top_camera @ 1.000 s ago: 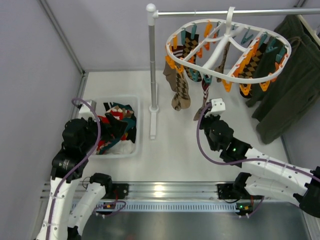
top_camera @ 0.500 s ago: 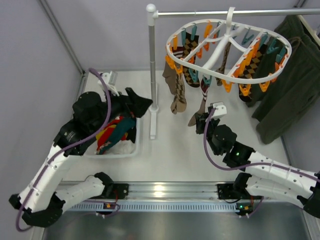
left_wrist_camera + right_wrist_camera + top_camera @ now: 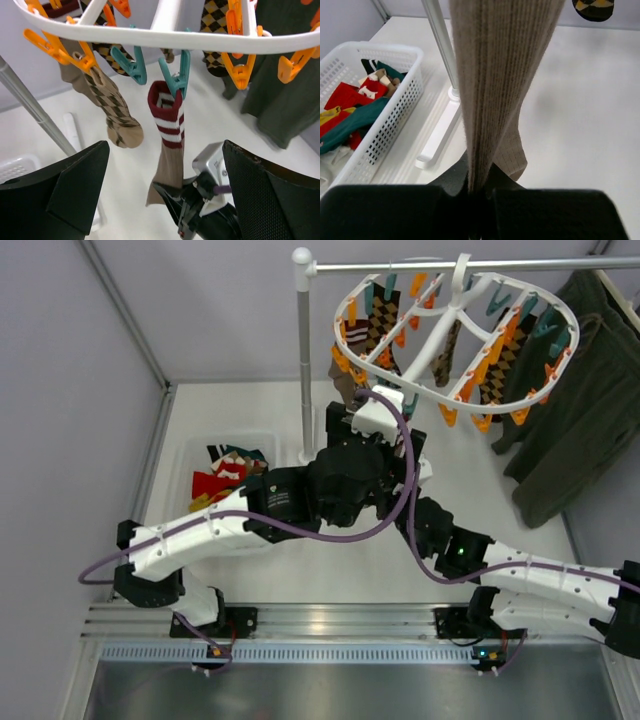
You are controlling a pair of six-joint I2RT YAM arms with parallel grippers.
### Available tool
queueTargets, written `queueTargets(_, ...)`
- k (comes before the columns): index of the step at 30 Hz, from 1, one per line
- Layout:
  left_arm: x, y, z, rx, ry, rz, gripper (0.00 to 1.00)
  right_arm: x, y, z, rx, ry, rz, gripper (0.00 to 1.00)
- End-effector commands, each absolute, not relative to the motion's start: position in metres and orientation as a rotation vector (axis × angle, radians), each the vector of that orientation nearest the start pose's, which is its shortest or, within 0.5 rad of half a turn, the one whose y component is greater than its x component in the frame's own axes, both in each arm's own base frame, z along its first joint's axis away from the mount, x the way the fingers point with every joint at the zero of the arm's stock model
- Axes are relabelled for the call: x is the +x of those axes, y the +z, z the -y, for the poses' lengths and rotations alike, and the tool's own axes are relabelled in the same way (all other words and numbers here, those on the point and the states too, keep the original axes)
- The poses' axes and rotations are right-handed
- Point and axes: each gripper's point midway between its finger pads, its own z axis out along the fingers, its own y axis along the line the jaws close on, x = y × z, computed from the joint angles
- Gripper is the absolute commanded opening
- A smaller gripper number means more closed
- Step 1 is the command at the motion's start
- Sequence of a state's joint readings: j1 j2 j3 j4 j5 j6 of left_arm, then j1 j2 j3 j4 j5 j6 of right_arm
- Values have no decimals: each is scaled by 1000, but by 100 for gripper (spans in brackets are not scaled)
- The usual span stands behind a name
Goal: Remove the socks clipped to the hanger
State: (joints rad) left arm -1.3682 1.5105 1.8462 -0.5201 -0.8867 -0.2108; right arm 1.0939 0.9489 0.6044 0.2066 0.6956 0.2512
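Socks in tan and brown argyle [image 3: 114, 107] hang clipped to the white oval plastic hanger [image 3: 150, 34] above the white counter [image 3: 580, 100]. The right tool [image 3: 479, 192] is pinched tight low on a tan ribbed sock with maroon-striped cuff [image 3: 168, 117], which hangs from a teal clip [image 3: 176, 75]. The left tool [image 3: 165, 150] gapes wide beneath the hanger, holding nothing.

Seen from my remote station: the white table [image 3: 230, 410] carries a white mesh basket [image 3: 395, 107] at its left, filled with red and teal laundry [image 3: 355, 97]. Just beside the basket rests the rack's pale foot [image 3: 439, 137], its grey pole [image 3: 305, 370] standing upright from the table.
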Motion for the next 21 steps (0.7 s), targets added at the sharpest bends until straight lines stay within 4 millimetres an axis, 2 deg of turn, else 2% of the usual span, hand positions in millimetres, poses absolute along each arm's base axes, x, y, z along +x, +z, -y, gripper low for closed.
queueTargets(1, 220, 470, 362, 308, -302, -1599, 99, 238, 256, -249, -171, 471, -1643, 0)
queueTargets(2, 221, 477, 365, 301, -312, -1588, 99, 238, 256, -249, -176, 463, -1645, 0)
queueTargets(5, 230, 470, 378, 321, -244, -1589, 99, 236, 259, -249, -178, 467, -1640, 0)
queueTargets(9, 242, 470, 385, 327, -298, -1593, 98, 233, 264, -244, -163, 481, -1625, 0)
queueTargets(11, 249, 470, 384, 338, -304, -1593, 95, 232, 264, -242, -155, 479, -1623, 0)
queueTargets(15, 242, 459, 379, 380, -340, -1608, 95, 232, 263, -236, -154, 459, -1627, 0)
queueTargets(19, 236, 443, 356, 367, -324, -1633, 95, 232, 263, -233, -157, 443, -1629, 0)
queueTargets(21, 234, 450, 354, 353, -365, -1618, 95, 233, 262, -234, -163, 435, -1633, 0)
